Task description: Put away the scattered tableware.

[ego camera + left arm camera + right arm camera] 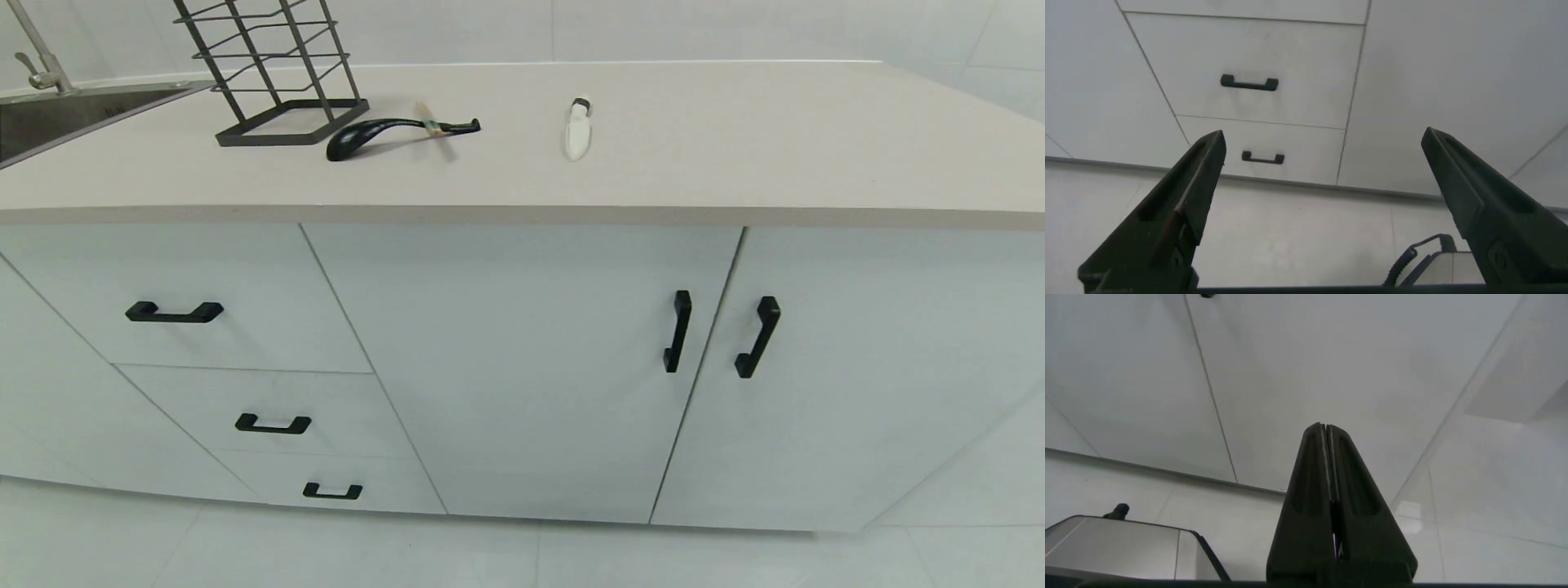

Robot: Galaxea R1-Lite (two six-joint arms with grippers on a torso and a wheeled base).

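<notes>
On the counter (pixel 775 139), the ladle (pixel 371 133) lies beside the rack (pixel 273 139), a small utensil (pixel 577 135) to its right.

Beige flat countertop (pixel 735 163): black wire rack (pixel 273 140) near inset steel sink (pixel 57 114); black curved spoon (pixel 359 135) beside rack; white black-tipped utensil (pixel 577 135) apart.

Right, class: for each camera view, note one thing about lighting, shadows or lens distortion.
Head view: even, soft light; the curved black spoon casts only a faint shadow on the beige countertop, whose front edge bows slightly. Left wrist view: the open left hand reads dark against pale drawers. Right wrist view: the shut right hand likewise dark.
</notes>
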